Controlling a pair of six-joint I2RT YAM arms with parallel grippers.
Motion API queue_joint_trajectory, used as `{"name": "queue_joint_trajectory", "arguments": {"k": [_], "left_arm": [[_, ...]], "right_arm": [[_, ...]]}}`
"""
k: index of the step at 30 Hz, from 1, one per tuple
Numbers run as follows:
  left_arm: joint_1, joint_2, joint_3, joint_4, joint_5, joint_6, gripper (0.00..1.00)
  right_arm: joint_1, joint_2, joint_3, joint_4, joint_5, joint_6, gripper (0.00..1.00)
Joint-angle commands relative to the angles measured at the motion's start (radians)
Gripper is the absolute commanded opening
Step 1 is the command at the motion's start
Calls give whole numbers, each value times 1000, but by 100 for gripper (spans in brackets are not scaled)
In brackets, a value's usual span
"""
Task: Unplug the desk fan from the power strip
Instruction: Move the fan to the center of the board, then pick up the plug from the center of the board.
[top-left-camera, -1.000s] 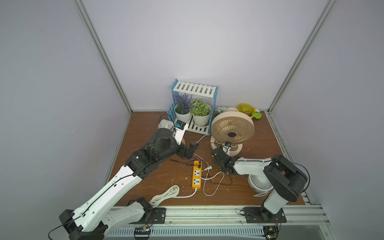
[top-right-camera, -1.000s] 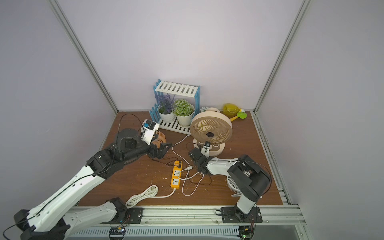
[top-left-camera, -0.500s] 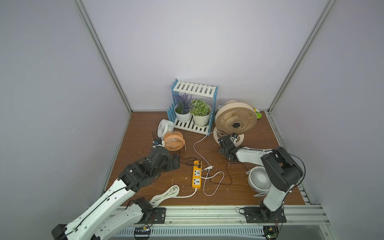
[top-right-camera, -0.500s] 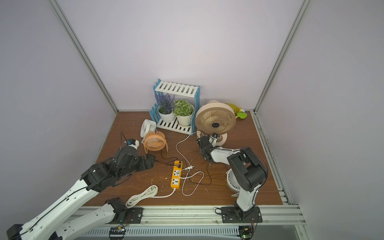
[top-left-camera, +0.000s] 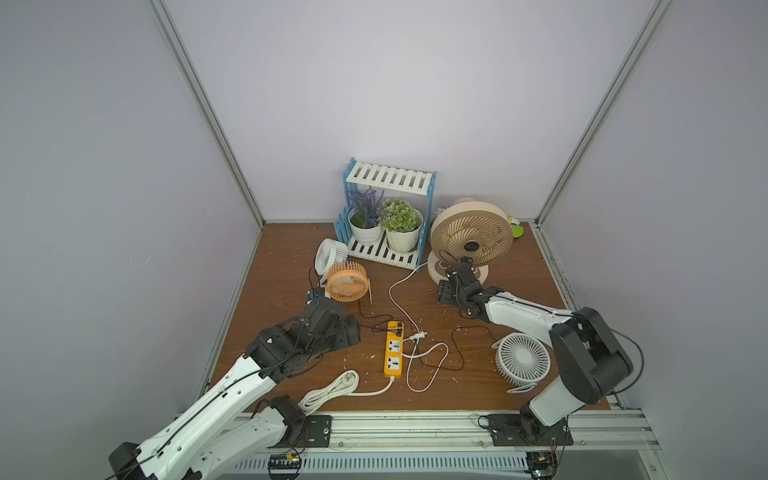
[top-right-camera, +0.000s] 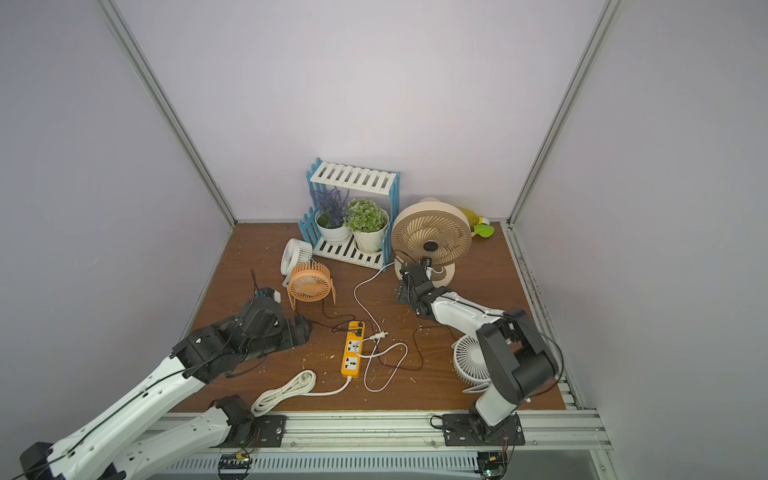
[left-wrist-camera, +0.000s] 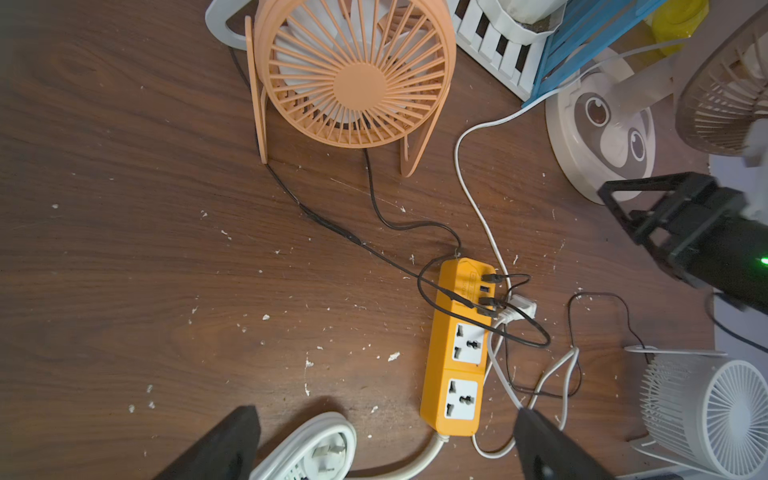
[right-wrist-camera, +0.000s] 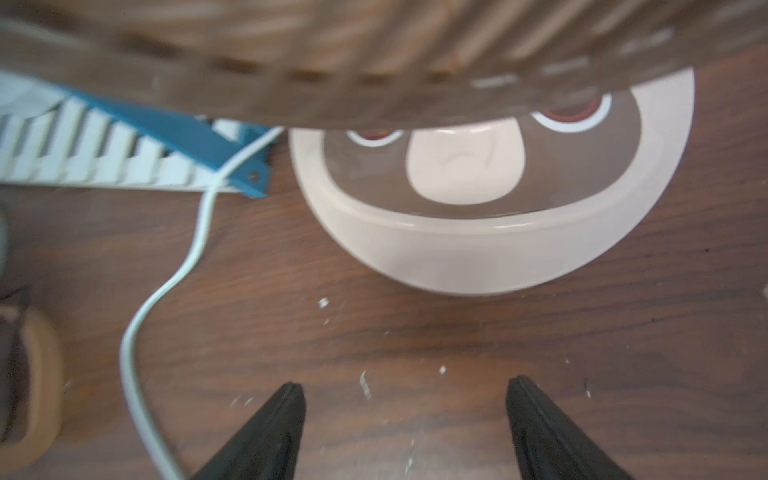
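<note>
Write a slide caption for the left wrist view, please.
Open left tool near the power strip: both sockets empty, black leads in USB ports.

Table (left-wrist-camera: 124, 249): dark wood grain, matt, flecked with pale chips; power strip (left-wrist-camera: 459, 365): smooth orange plastic, slight sheen; orange fan (left-wrist-camera: 357, 83): matt plastic grille; beige fan base (right-wrist-camera: 478, 249): smooth glossy plastic; front rail (top-left-camera: 415, 424): dull grey metal

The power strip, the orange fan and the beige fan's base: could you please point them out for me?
power strip (left-wrist-camera: 466, 343): left wrist view, on a white socket face.
orange fan (left-wrist-camera: 359, 87): left wrist view, on the grille's hub.
beige fan's base (right-wrist-camera: 457, 249): right wrist view, on its front wall.
</note>
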Motion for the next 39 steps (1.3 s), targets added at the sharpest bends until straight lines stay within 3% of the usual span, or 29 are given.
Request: {"name": "queue_joint_trajectory", "arguments": {"k": [1,4,11,17,22,29,32,34,39], "left_arm": [[37,21,-20,-26,31,-19,99],[71,43,-28,-23,57,-22,99],[84,58,-62,-17,48,-44,99],[87,104,-69,27,67,-28,99],[87,134,-62,69,89,-29,99],[87,121,-60,73,91,-23,99],[87,106,-66,71,93,-30,99],[87,96,-70,69,93,-31,99],[87,70,-78,67,87,-35,99]], "right_arm": [[24,-111,-12,-153,-151,-125,85],[90,-207,1,-303,-244,-201,90],[318,-337,24,-464,-305,-299,93],[471,-312,13,-467,-294,-320,93],[530,-235,39,-427,-266,-329,86],[550,-143,74,-430,-238,-381,67],[550,-137,75,-436,-202,-397,49],[550,-147,76,-448,-168,-404,30],[546,-210,70,-504,-74,-419,12]]}}
